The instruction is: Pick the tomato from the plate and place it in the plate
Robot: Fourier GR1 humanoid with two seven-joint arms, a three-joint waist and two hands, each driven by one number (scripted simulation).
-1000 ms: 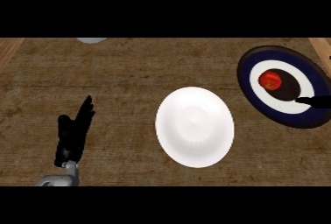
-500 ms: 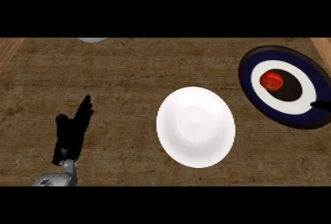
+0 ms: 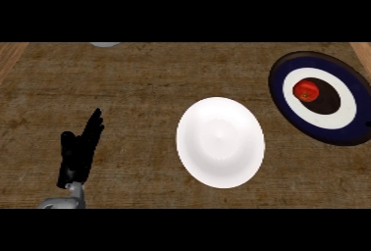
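**Surfaces on the counter**

The counter looks like rough, matt brown wood with a coarse grain. The white plate is smooth and softly glossy, like glazed ceramic. The ringed plate looks smooth, dark blue and white. The tomato shines. The left hand is matt black.

Open counter around white plate
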